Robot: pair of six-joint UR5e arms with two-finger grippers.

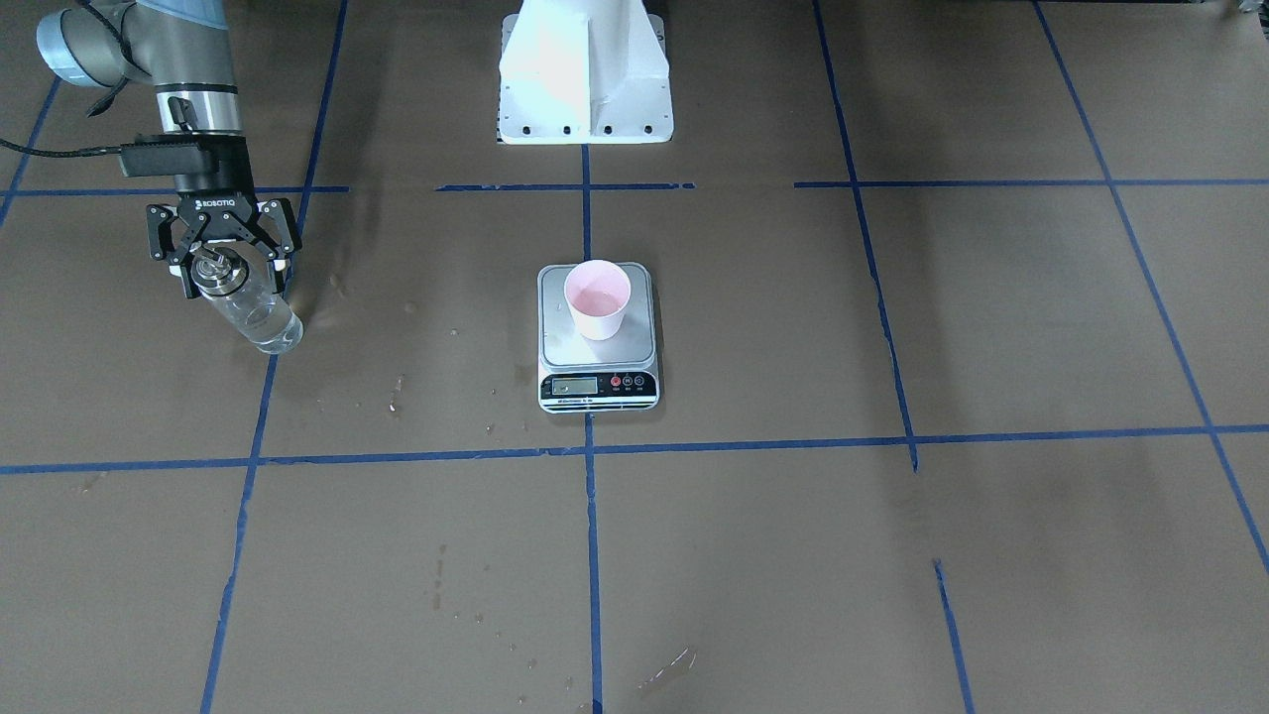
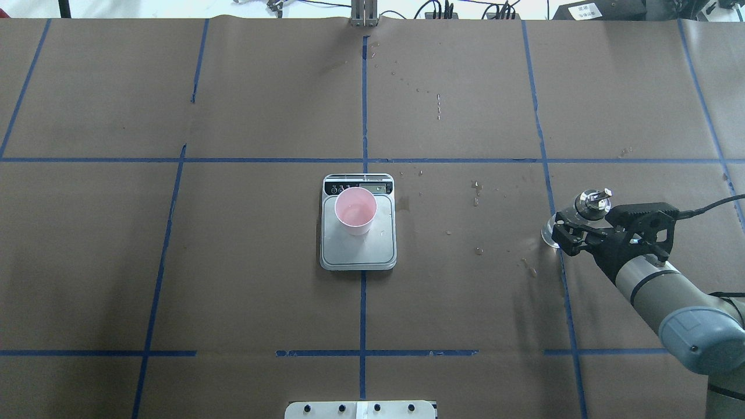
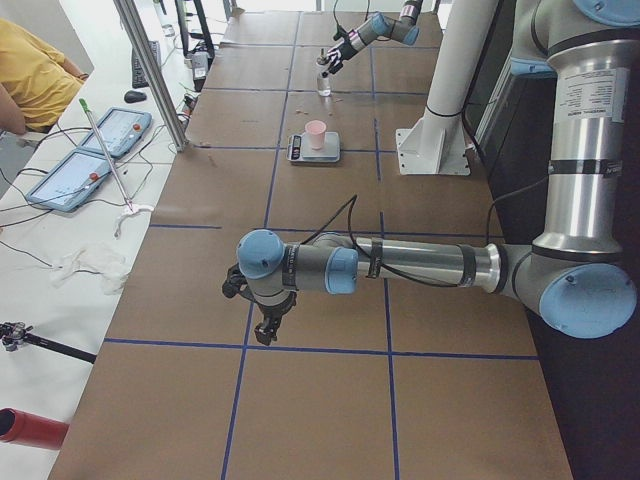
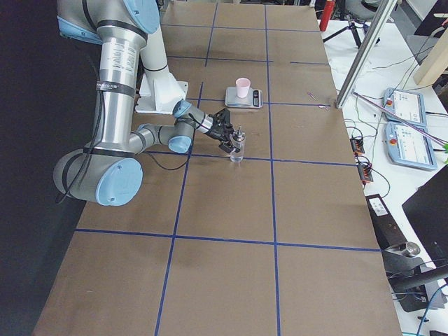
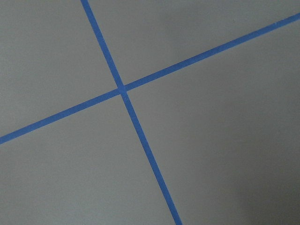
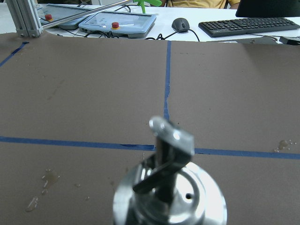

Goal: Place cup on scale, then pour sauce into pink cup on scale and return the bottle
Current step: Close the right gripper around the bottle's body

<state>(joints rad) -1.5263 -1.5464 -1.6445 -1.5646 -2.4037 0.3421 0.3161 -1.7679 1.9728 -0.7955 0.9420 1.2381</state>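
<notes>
The cup [image 2: 355,210] sits on the scale [image 2: 358,253], the bottle [image 2: 591,204] well apart rightward.

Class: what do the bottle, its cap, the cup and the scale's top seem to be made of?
Bottle: clear glass, probably; you see through it. Cap: shiny metal, bright glints. Cup: matte pale pink, likely paper or plastic. Scale top: brushed steel, by its dull silver sheen.
</notes>
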